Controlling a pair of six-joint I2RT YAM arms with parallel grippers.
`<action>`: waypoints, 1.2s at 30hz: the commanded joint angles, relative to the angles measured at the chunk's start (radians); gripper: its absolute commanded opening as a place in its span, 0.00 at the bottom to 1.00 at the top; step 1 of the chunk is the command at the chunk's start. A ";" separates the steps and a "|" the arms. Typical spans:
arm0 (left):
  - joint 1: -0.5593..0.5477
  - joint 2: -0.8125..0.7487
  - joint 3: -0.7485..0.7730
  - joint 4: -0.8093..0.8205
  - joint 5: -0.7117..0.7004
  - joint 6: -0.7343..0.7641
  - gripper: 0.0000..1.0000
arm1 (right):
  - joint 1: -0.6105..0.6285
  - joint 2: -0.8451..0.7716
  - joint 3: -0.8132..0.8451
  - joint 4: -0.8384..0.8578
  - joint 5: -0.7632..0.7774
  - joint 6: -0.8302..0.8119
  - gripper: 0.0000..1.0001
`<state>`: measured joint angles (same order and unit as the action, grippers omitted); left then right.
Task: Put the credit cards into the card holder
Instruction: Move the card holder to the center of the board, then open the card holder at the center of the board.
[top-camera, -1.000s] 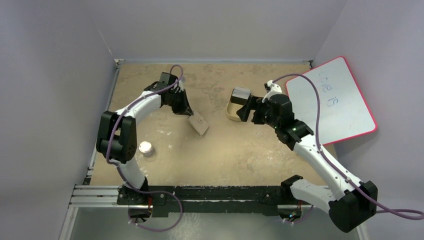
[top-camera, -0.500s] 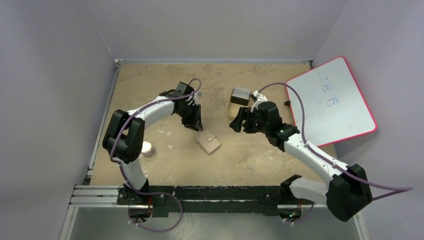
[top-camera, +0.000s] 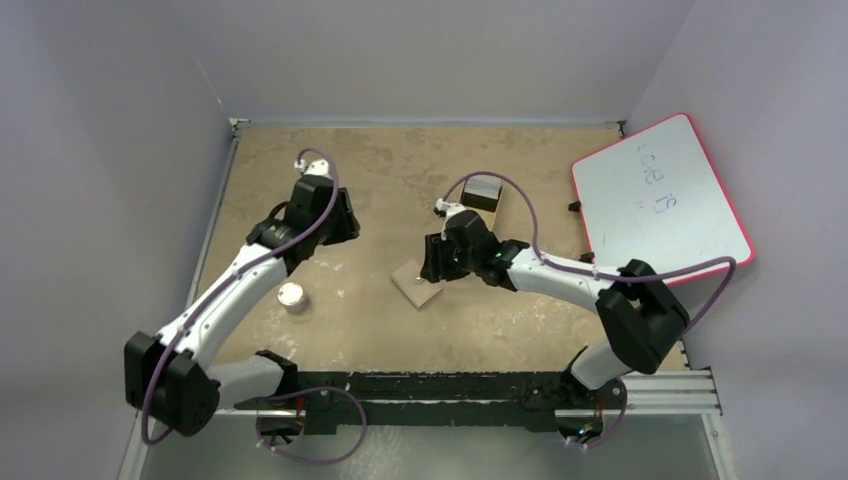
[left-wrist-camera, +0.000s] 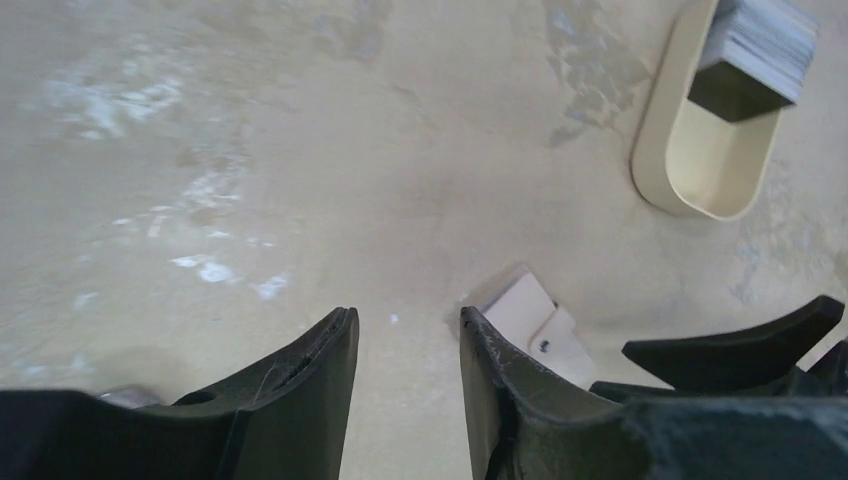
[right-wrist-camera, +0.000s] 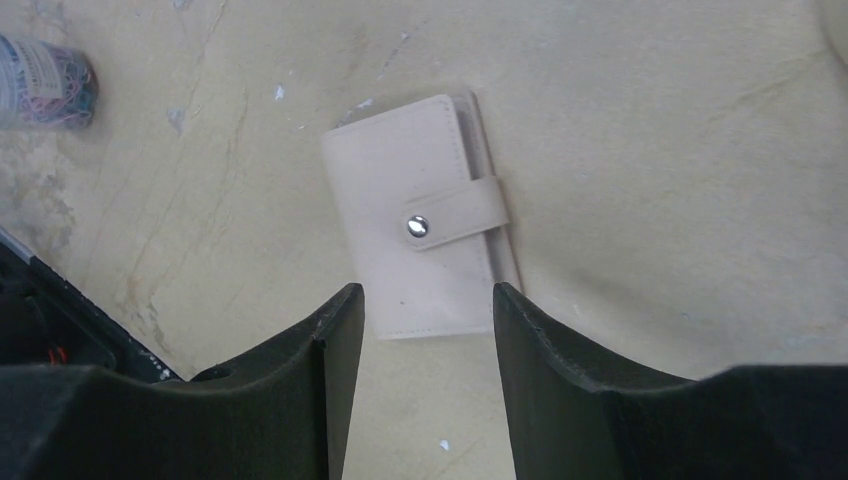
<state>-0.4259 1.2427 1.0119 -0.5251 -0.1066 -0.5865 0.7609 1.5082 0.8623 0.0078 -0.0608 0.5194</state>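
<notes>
The card holder (right-wrist-camera: 420, 230), a flat tan wallet, lies closed on the table with its snap tab fastened. It also shows from above (top-camera: 415, 283) and in the left wrist view (left-wrist-camera: 530, 318). My right gripper (right-wrist-camera: 425, 300) hovers over the wallet's near edge, open and empty; from above this gripper (top-camera: 435, 264) covers part of the wallet. My left gripper (left-wrist-camera: 405, 325) is open over bare table, left of the wallet, and holds nothing (top-camera: 350, 224). A pale blue-grey layered stack (left-wrist-camera: 765, 40), seemingly the credit cards, stands on end in the tan tray (left-wrist-camera: 700, 190).
The tan oval tray (top-camera: 466, 222) sits behind the right gripper. A red-rimmed whiteboard (top-camera: 660, 200) leans at the back right. A small round tub of coloured clips (top-camera: 291, 296) stands left of the wallet and shows in the right wrist view (right-wrist-camera: 45, 80).
The left gripper set the card holder down mid-table, opened and drew back to the left. The right arm swung from the tray to over the wallet, its jaws narrowing.
</notes>
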 joint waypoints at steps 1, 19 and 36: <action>0.004 -0.180 -0.075 0.035 -0.247 -0.026 0.44 | 0.061 0.057 0.096 0.002 0.069 -0.025 0.52; 0.004 -0.485 -0.164 0.047 -0.361 0.018 0.64 | 0.100 0.204 0.251 -0.139 0.188 -0.047 0.48; 0.004 -0.495 -0.171 0.049 -0.374 0.020 0.64 | 0.132 0.300 0.257 -0.123 0.128 -0.049 0.42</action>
<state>-0.4255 0.7586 0.8467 -0.5102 -0.4576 -0.5823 0.8757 1.7908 1.0916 -0.1112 0.0792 0.4690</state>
